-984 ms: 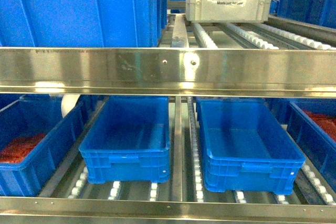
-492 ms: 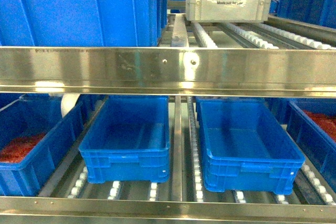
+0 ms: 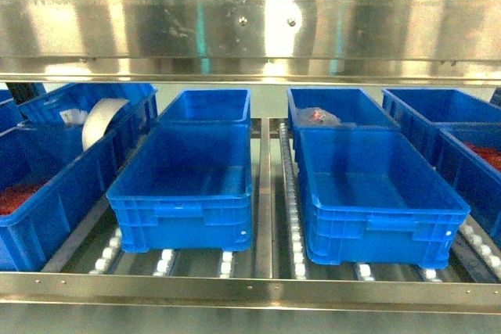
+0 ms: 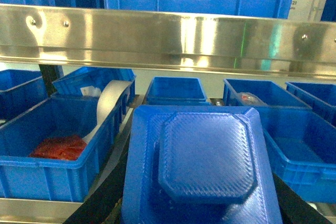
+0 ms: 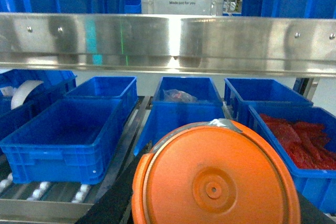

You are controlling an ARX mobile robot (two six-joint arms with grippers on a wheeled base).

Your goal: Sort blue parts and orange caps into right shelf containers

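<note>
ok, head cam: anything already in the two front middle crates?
No, the left front crate and the right front crate both show bare blue floors; only the crate behind holds a bagged item.

A steel rail spans the rack above white rollers, beside a white tape roll

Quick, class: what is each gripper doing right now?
Left: holding the blue part.
Right: holding the orange cap.

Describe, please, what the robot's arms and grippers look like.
Little shows: the head view has no arms. The wrist views show only plain black left fingers flanking the blue part and right fingers flanking the orange cap. No cables or markings are visible.
</note>
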